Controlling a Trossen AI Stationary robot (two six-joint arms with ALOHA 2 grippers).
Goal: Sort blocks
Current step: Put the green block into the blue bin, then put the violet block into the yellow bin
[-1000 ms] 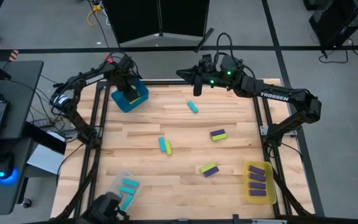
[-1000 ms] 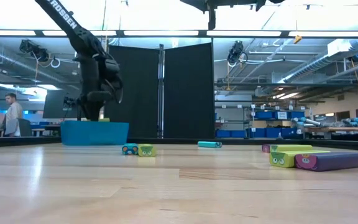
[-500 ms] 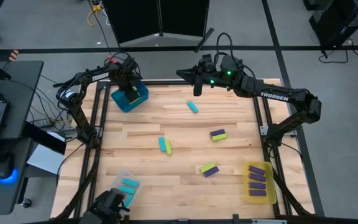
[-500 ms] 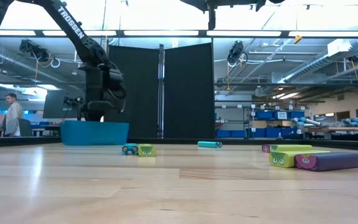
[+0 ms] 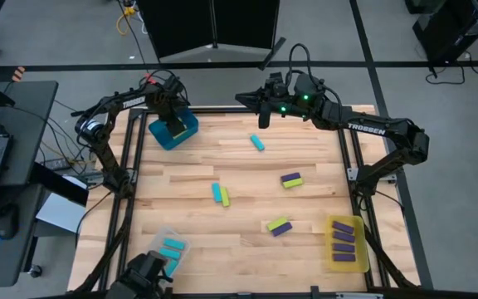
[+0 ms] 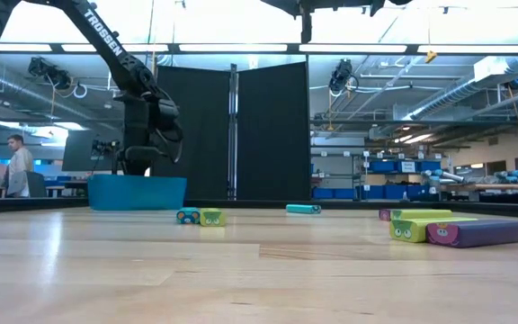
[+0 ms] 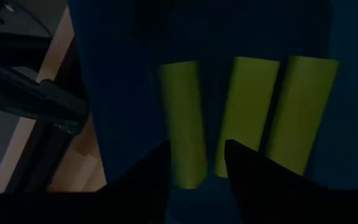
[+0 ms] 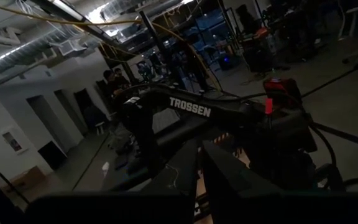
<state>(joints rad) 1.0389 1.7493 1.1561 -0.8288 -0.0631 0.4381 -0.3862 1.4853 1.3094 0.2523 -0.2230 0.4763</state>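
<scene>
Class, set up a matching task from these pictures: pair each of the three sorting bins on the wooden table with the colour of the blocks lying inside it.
Bins:
1. blue plastic bin
2. clear plastic bin
3. yellow plastic bin

Block colours:
A. purple
B. lime green
C. cyan

Pairs: 1-B, 2-C, 3-A
</scene>
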